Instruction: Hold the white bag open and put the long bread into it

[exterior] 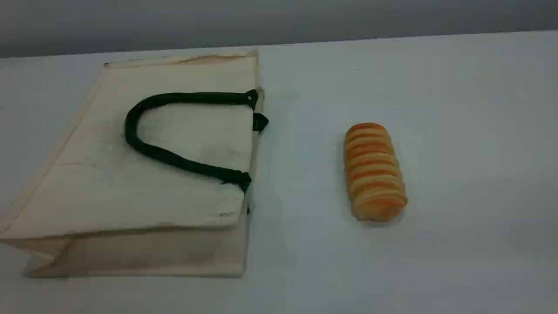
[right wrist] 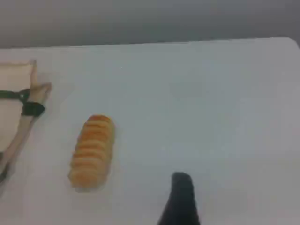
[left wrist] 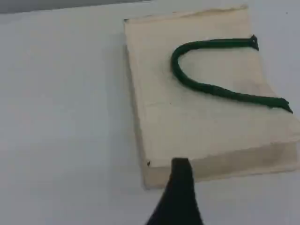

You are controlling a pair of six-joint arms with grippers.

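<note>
Now both my pincers stand wide, holding nothing. My left pincer [left wrist: 180, 185] hangs by the white bag [exterior: 130, 187], which lies flat toward the desk's [exterior: 457, 109] left edge, mouth toward the long bread [exterior: 375, 172]. My right pincer [right wrist: 182, 192] hovers beside that bread, mid-desk, clear of the bag.

The left pincer's matte black fingertip [left wrist: 180, 187] rises from six o'clock as a smooth wedge, broad at its base and narrowing to a blunt, squared tip. The right pincer's fingertip [right wrist: 181, 197] is the same plain black tapering shape, slightly blurred.
</note>
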